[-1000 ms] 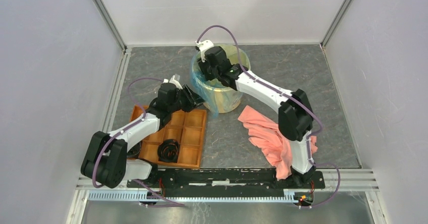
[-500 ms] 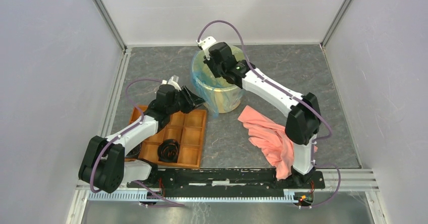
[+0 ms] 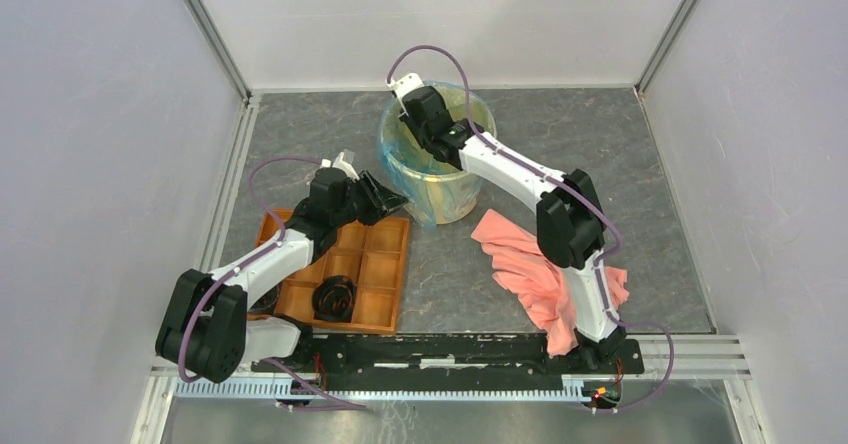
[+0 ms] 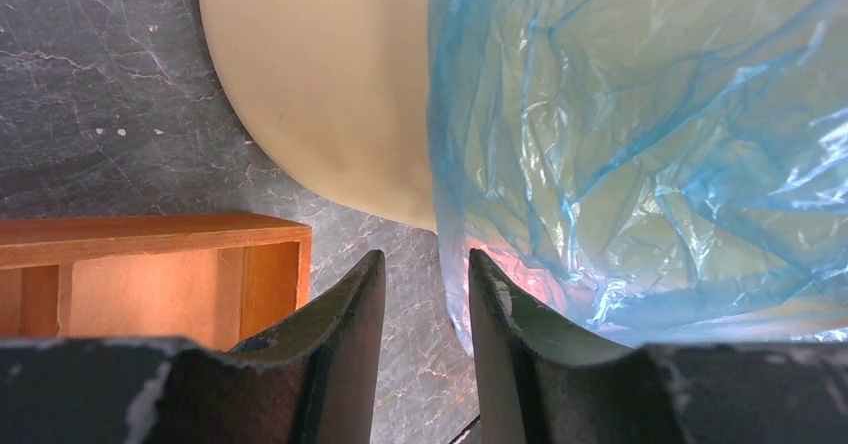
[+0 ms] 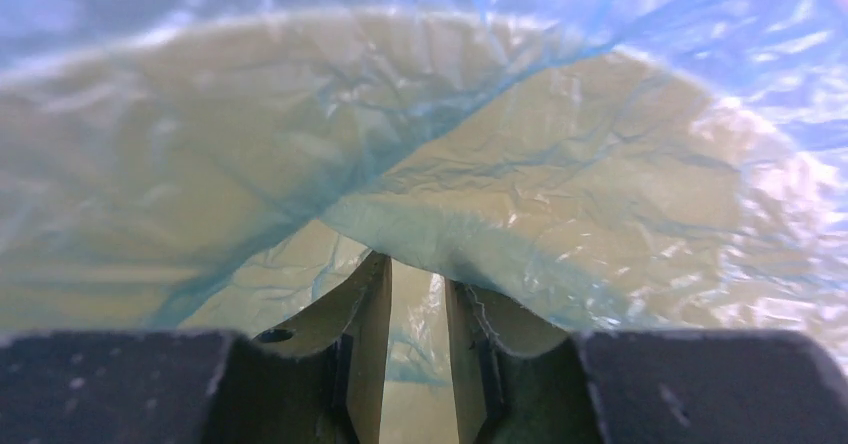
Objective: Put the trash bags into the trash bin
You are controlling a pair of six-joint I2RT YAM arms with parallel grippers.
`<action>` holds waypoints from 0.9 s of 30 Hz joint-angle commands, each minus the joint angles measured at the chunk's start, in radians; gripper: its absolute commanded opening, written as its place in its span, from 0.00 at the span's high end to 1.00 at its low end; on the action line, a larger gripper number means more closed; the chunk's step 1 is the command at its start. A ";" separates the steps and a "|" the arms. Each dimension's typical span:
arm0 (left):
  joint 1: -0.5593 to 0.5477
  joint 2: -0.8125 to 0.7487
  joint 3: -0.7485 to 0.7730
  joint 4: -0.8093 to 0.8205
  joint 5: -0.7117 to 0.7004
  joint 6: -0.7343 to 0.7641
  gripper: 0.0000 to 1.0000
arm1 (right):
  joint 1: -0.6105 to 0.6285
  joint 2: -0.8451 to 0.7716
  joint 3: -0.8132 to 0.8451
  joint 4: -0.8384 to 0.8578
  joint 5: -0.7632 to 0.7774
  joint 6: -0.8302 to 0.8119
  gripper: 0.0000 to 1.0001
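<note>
The tan-yellow trash bin (image 3: 487, 114) stands at the back middle of the table. The light-blue trash bag (image 3: 400, 169) lines its inside and hangs over its near-left wall down to the table. My right gripper (image 3: 428, 139) reaches down inside the bin. In the right wrist view its jaws (image 5: 415, 269) are narrowly parted, with bag film (image 5: 560, 194) draped over the fingertips and nothing pinched between them. My left gripper (image 3: 393, 202) is open and empty beside the bin's lower left. In the left wrist view (image 4: 425, 259) it faces the hanging bag (image 4: 640, 144) and the bin wall (image 4: 320, 94).
A brown wooden compartment tray (image 3: 370, 264) lies under my left arm, with a black object (image 3: 333, 297) in a near compartment; its corner shows in the left wrist view (image 4: 150, 274). A salmon-pink cloth (image 3: 530, 264) lies right of the bin by my right arm's base.
My right wrist rose towards the bin's back rim, then dipped into the bin again, and its elbow swung in to the left. My left arm has hardly moved.
</note>
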 commanded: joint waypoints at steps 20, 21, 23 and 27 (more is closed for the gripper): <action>-0.004 0.055 0.010 0.108 0.041 -0.048 0.51 | 0.000 0.000 0.002 -0.203 -0.270 0.037 0.55; -0.005 0.055 0.011 0.110 0.041 -0.049 0.51 | 0.001 0.004 -0.010 -0.186 -0.271 0.043 0.55; -0.004 0.058 0.012 0.112 0.038 -0.048 0.51 | 0.001 0.010 -0.042 -0.144 -0.274 0.056 0.55; -0.004 0.063 0.016 0.114 0.036 -0.047 0.51 | 0.000 0.076 0.015 -0.167 -0.279 0.056 0.55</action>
